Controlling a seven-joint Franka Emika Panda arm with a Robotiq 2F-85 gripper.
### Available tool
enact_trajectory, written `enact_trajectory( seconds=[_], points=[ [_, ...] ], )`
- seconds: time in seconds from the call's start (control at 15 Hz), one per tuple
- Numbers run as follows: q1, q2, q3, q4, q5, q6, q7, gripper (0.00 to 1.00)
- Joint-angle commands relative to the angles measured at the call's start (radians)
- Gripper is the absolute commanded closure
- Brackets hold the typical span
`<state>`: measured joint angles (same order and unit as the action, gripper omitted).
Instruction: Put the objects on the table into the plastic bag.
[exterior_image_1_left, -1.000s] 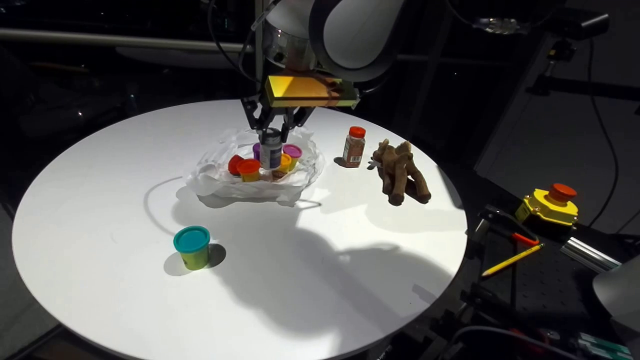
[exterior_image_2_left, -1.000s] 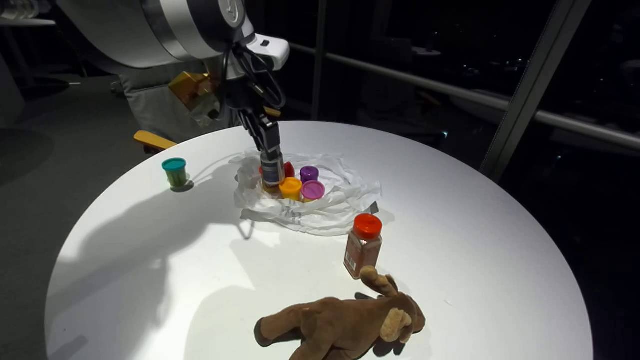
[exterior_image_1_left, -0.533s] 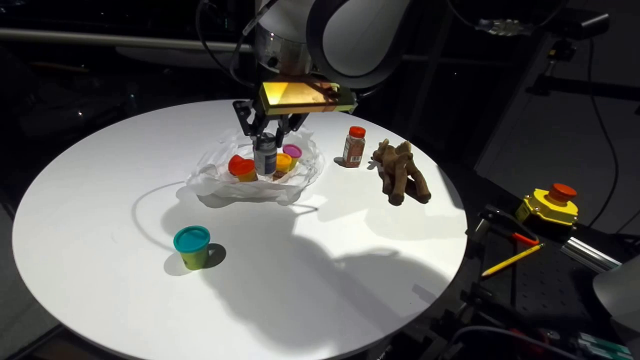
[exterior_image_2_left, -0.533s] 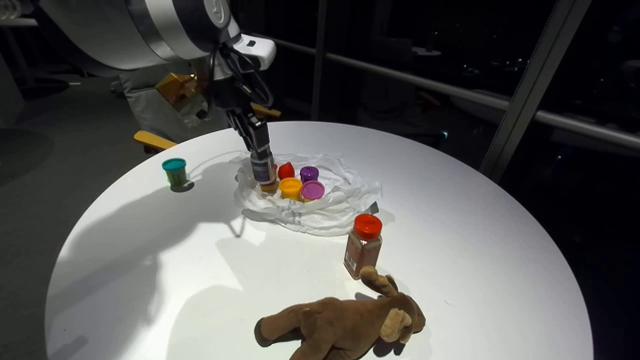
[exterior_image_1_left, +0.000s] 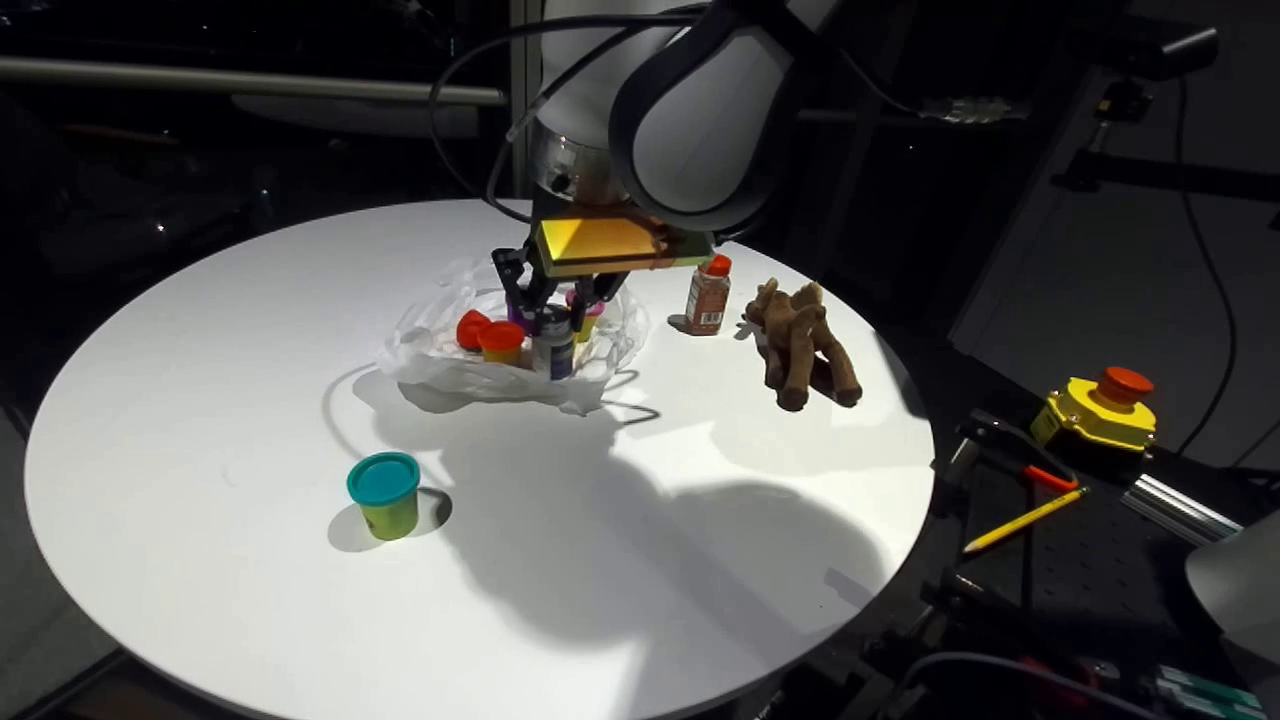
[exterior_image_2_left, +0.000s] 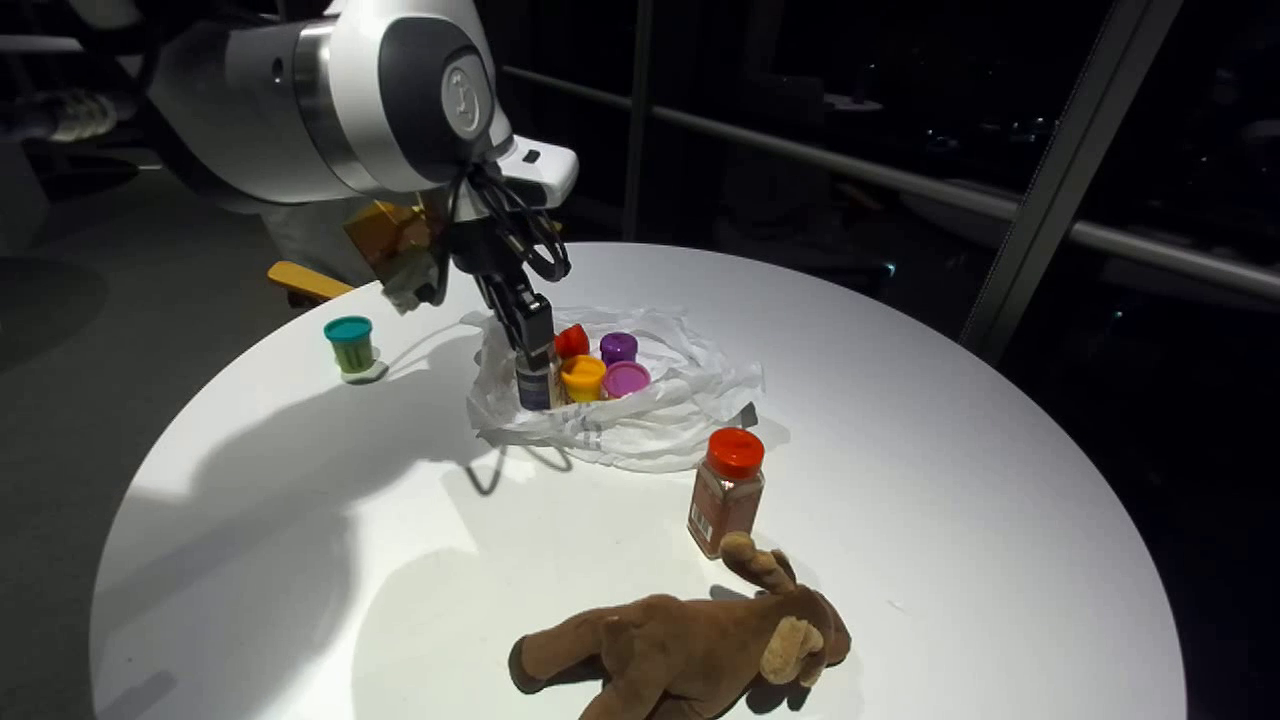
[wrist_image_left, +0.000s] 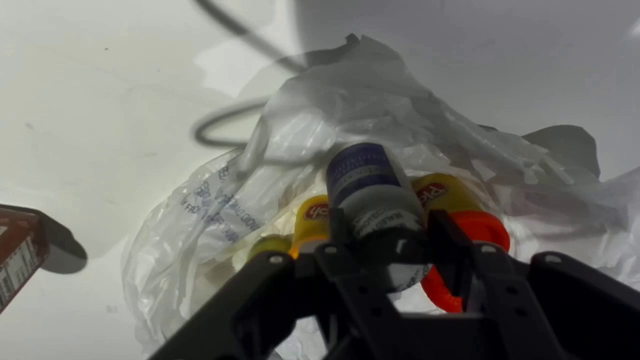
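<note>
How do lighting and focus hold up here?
Both exterior views: bright table against dark background, broad shadow from the arm across part of it; wrist view: gripper dark, slightly soft, shiny wrinkles on the bag, small print on the jar hard to read.

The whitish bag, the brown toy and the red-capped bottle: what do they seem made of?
Whitish bag: thin, shiny plastic film, by its translucent wrinkles.
Brown toy: probably matte plush; looks soft, without shine.
Red-capped bottle: probably clear, smooth plastic, perhaps glass; its shoulder looks see-through.
</note>
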<state>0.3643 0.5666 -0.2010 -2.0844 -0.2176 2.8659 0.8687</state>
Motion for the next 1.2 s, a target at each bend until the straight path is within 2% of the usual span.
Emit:
enact_trajectory(
  seconds=[0.0,0.07,0.13,0.4,0.53,0.67,0.93,1.13],
  points=[
    [-0.034,0.003,0.035,0.032,0.063,0.008,-0.061,0.56],
    [-0.04,-0.02,0.047,0.02,0.073,-0.002,-0.082,0.31],
    [-0.036,-0.038,0.048,0.008,0.077,-0.003,-0.094,0.3],
    [0.041,-0.137,0.015,-0.026,0.04,-0.081,-0.075,0.02],
    [0.079,-0.175,0.021,-0.024,0.007,-0.135,-0.049,0.0],
    [0.071,-0.202,0.1,-0.017,0.024,-0.219,-0.086,0.0],
    [0.039,-0.137,0.257,0.057,0.112,-0.334,-0.138,0.0],
    [0.052,-0.059,0.294,0.106,0.115,-0.328,-0.16,0.0]
  ],
)
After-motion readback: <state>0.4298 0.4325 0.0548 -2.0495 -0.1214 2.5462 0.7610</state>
